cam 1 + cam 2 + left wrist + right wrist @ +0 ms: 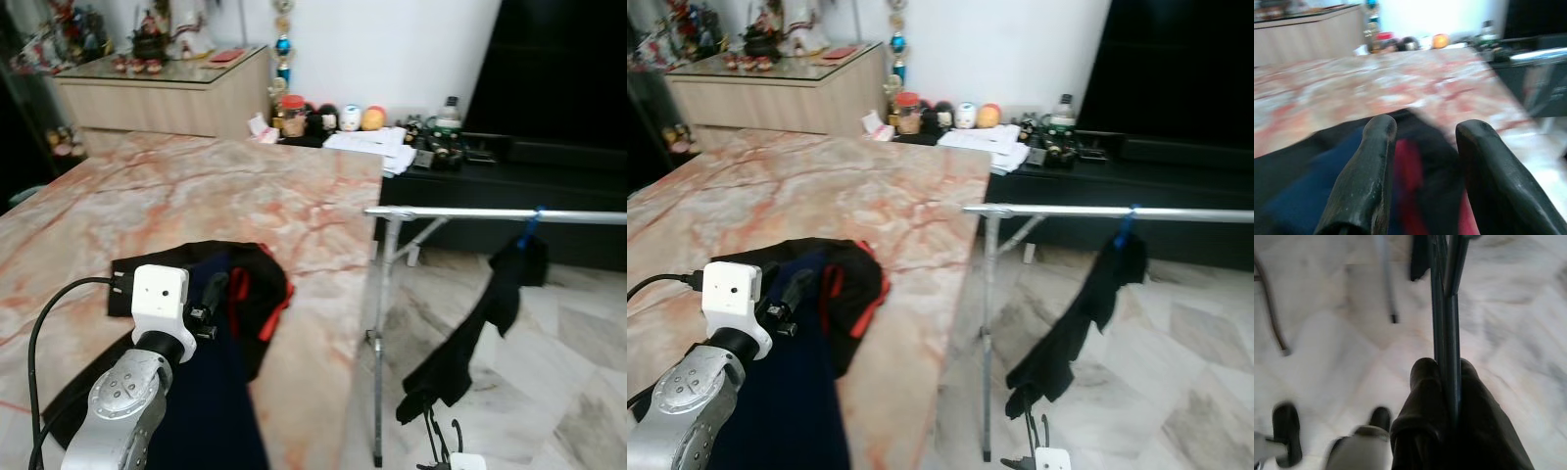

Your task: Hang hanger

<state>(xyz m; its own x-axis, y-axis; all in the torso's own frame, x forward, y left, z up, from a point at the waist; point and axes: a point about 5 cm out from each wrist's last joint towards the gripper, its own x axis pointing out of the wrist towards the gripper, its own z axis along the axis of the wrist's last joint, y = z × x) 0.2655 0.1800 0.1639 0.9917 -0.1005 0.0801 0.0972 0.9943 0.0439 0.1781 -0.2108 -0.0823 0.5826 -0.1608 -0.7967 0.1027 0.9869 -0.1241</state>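
The right gripper hangs low on the right, its jaws closed on the thin hanger, which points over the marble floor. The rail stands further right and higher, a black garment already draped from a blue clip. The left gripper rests over dark clothes on the near desk, jaws open and empty. To hang it well, the right arm should probably lift the hanger above the rail, hook turned toward the bar, and lower it onto a bare stretch left of the garment.
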